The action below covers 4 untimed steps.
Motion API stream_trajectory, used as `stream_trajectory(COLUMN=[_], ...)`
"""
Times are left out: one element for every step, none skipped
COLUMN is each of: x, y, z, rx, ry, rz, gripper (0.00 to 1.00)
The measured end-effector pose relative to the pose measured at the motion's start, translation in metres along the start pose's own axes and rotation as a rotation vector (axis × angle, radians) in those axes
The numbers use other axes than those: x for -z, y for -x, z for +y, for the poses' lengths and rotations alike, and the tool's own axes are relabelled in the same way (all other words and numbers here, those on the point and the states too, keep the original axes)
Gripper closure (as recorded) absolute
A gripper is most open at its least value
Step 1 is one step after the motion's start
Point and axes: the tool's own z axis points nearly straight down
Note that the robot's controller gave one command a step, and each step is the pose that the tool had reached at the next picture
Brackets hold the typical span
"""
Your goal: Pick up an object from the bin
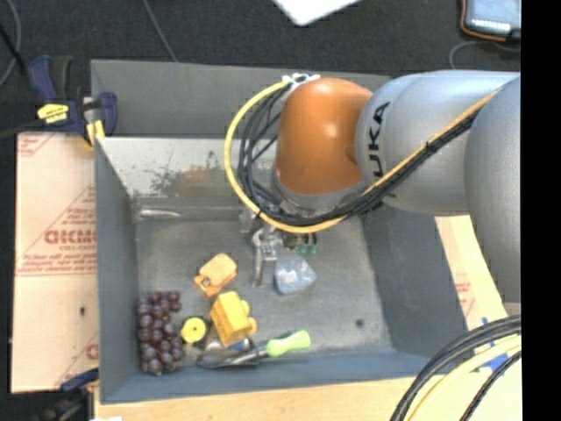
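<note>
We find most of the gripper (266, 254) hidden under the arm's orange cover (320, 139) and looped cables (238, 160), which also cover part of the bin (158, 178). A small green thing (307, 247) peeks from beneath them, too hidden to name. We cannot identify the pale bluish lump (294, 278) just beside it.

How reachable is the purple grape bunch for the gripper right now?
Probably yes: the grape bunch lies uncovered, left of the gripper. But it hugs the bin wall, with a yellow disc close beside, so room is tight.
</note>
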Motion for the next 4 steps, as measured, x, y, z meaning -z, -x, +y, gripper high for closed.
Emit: stream_trajectory(x=[0.005, -0.023, -0.072, -0.099], y=[0.002, 0.012, 0.05, 0.052], z=[0.0, -0.032, -0.053, -0.068], rx=[-0.002, 0.072, 0.16, 0.335], ry=[0.001, 0.002, -0.003, 0.0], rz=[-0.008, -0.012, -0.02, -0.009], gripper=[0.0, 0.0, 0.0, 0.0])
